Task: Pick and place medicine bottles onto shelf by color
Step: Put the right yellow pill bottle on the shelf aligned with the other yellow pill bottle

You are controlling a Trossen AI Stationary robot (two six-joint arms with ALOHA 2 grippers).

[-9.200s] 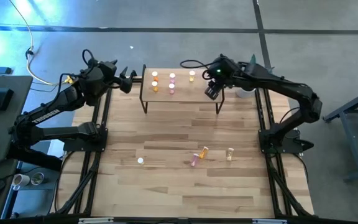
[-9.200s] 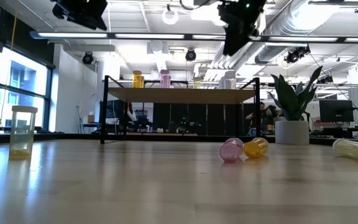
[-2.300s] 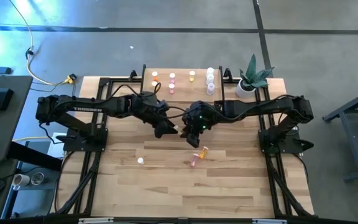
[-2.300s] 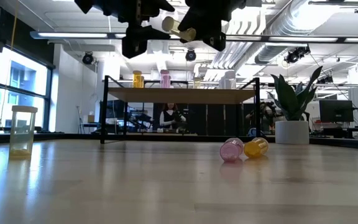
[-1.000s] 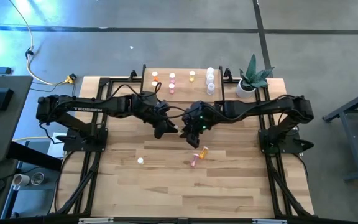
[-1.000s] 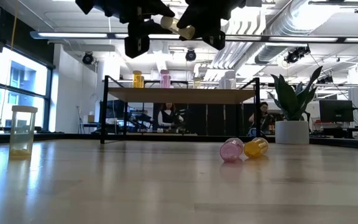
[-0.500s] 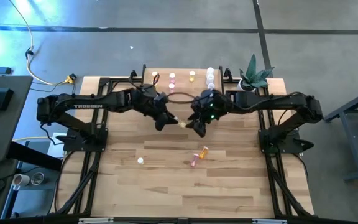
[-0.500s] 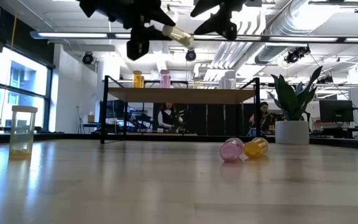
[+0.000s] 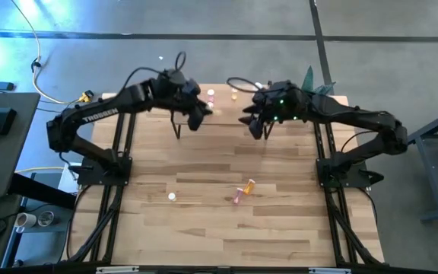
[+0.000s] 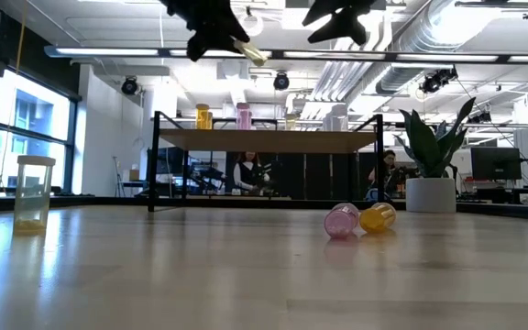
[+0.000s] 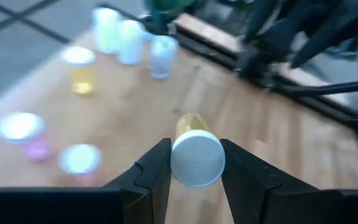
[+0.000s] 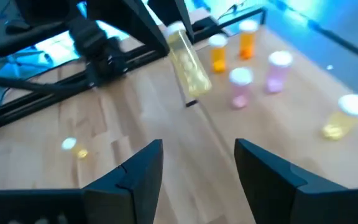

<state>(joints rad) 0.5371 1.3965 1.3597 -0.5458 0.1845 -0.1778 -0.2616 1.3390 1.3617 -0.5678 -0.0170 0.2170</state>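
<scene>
My left gripper (image 10: 220,35) hangs high above the table, shut on a pale yellow medicine bottle (image 10: 250,50) with a white cap (image 11: 197,158), over the near edge of the shelf (image 10: 264,139). My right gripper (image 12: 197,168) is open beside it at the same height and holds nothing. On the shelf (image 9: 223,103) stand orange (image 12: 218,53), pink (image 12: 240,84), yellow (image 11: 81,68) and clear (image 11: 163,53) bottles, upright on their bases. On the table a yellow bottle (image 10: 33,192) stands upright, and a pink (image 10: 342,220) and an orange one (image 10: 377,216) lie on their sides. My left gripper pinches the yellow bottle between its two fingers at the cap end (image 11: 194,144). The cap faces back toward the wrist and the body (image 11: 191,124) points out along the fingers. The bottle is lifted clear and slants downward past the fingertips (image 10: 257,55).
A potted plant (image 10: 434,156) stands at the table's far right corner beside the shelf. The shelf's thin black legs (image 9: 177,129) rise from the far part of the table. People show in the room behind the table (image 10: 248,172).
My right gripper has opened and let go of the yellow bottle, which both grippers held a second ago; my left gripper keeps it. Both grippers have risen and gone toward the table's far edge, up to the shelf, drawing apart from each other.
</scene>
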